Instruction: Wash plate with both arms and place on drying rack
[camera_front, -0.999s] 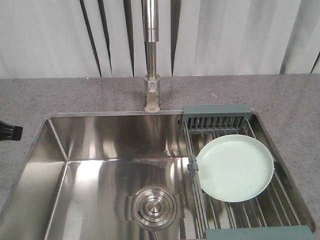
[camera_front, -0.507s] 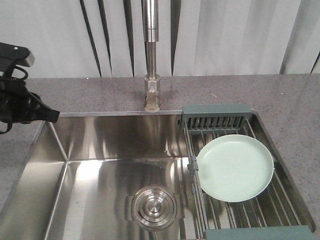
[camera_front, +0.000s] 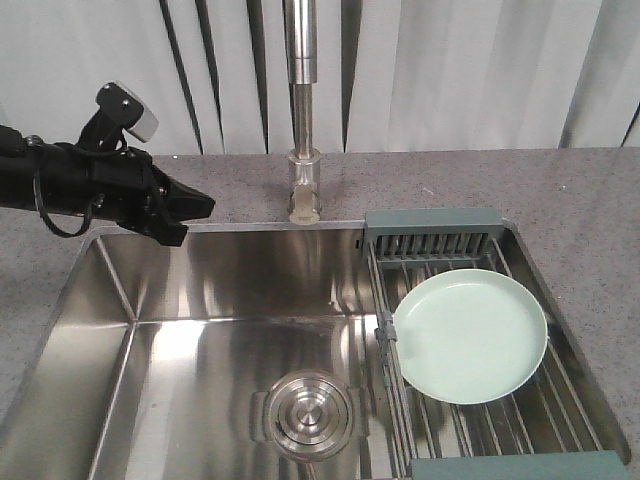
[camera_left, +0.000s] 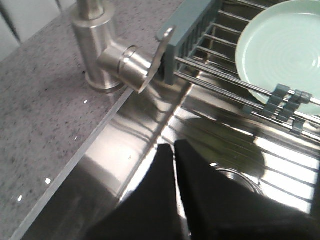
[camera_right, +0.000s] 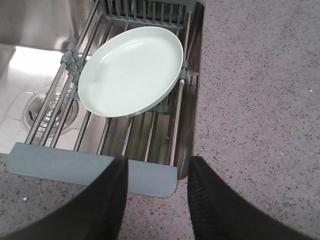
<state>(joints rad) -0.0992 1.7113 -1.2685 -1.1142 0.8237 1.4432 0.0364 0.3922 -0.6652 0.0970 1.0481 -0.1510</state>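
The pale mint-green plate (camera_front: 470, 335) lies flat on the rods of the drying rack (camera_front: 430, 235), which spans the right side of the sink. My left arm reaches in from the left, and its gripper (camera_front: 205, 208) hovers shut and empty over the sink's back left corner, pointing toward the faucet. In the left wrist view the shut fingers (camera_left: 175, 145) hang over the basin, with the plate (camera_left: 285, 50) and rack (camera_left: 200, 30) far off at the upper right. My right gripper (camera_right: 159, 162) stands open above the rack's near end piece (camera_right: 75, 167), the plate (camera_right: 130, 70) just beyond it. That gripper is out of the front view.
A steel faucet (camera_front: 303, 120) rises behind the sink, with its lever handle (camera_left: 132, 70) pointing toward the basin. The round drain (camera_front: 308, 412) sits in the sink floor. Speckled grey countertop (camera_front: 580, 200) surrounds the sink, and curtains hang behind.
My left arm has come in from the left edge and swung right toward the faucet. The plate and rack have not moved.
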